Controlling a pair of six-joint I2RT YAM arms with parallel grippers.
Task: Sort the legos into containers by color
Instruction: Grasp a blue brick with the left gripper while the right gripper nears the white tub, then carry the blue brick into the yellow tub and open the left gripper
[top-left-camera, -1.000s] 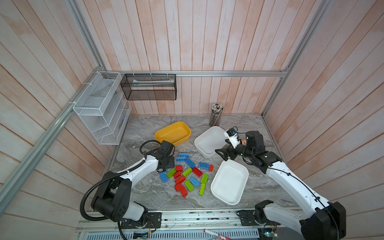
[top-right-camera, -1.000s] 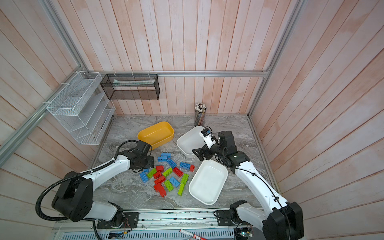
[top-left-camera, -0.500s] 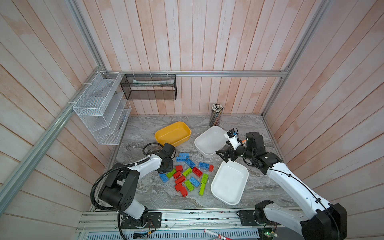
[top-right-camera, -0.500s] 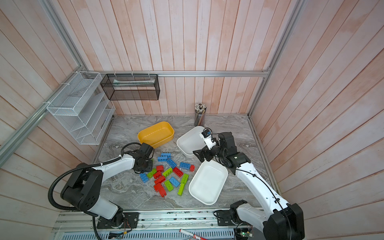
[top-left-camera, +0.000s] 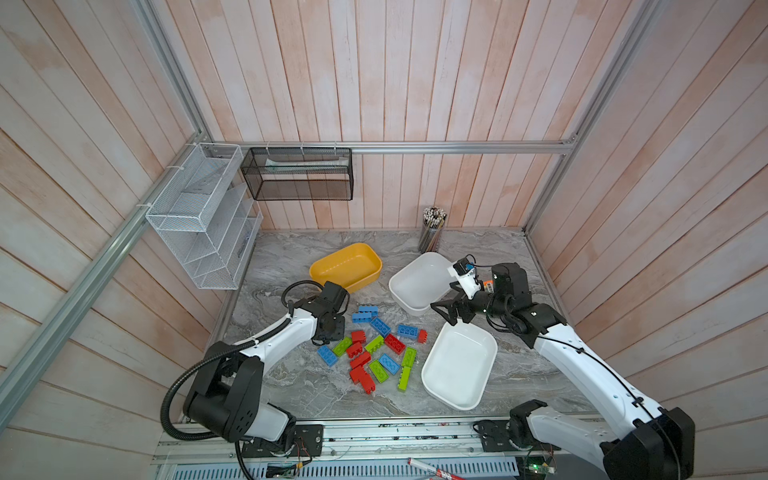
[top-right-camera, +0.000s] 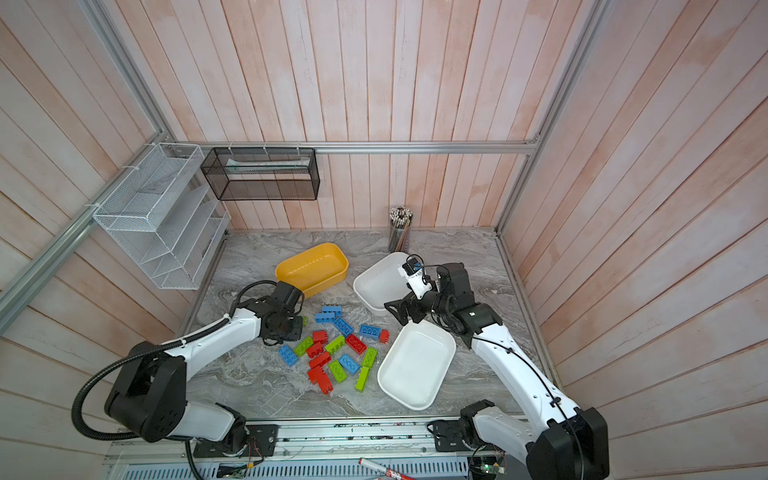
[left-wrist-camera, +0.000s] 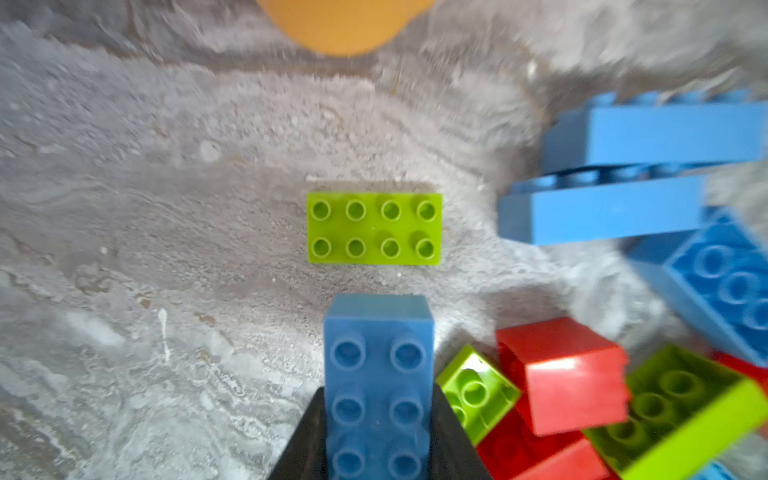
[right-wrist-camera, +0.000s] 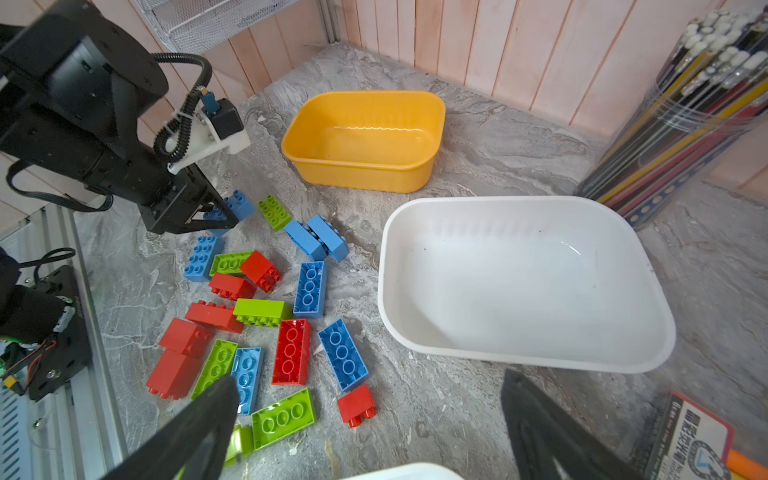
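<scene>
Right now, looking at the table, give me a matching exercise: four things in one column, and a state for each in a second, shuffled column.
Column one:
1. left gripper
2. right gripper
3. yellow tub
4. pencil cup

Column two:
A. jaws wide open, holding nothing
B. closed on a blue brick
C. upright and packed full
D. empty inside

Pairs: 1-B, 2-A, 3-D, 4-C

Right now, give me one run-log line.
left pincer: shut on blue lego | right pincer: open, empty | yellow tub, white tubs: empty
</scene>
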